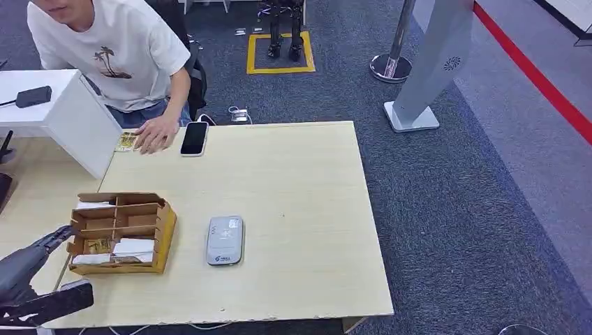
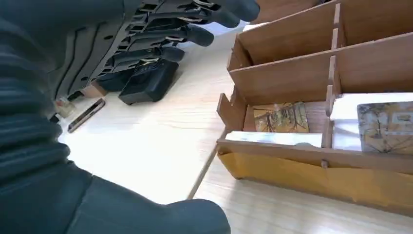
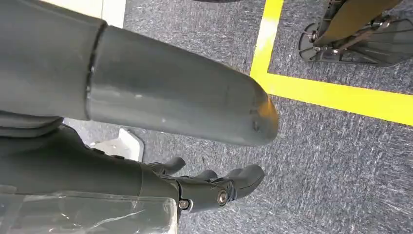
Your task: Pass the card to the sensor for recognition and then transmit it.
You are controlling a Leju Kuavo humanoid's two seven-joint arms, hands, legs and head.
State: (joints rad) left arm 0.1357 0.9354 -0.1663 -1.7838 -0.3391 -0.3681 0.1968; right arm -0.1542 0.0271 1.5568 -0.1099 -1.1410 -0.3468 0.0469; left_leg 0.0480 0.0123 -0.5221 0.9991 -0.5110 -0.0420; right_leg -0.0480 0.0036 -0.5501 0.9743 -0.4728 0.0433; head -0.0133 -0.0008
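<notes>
A wooden divided box stands on the table's left side. Picture cards lie in its near compartments: one beside the left wall, another on a white stack. My left hand hovers just left of the box, fingers spread and the thumb apart, holding nothing. The grey sensor pad lies flat to the right of the box. My right hand hangs over the carpet, fingers loosely extended and empty.
A person sits at the far left corner, one hand on the table beside a small card and a black phone. A white cabinet stands behind the box. A black device lies on the adjoining desk.
</notes>
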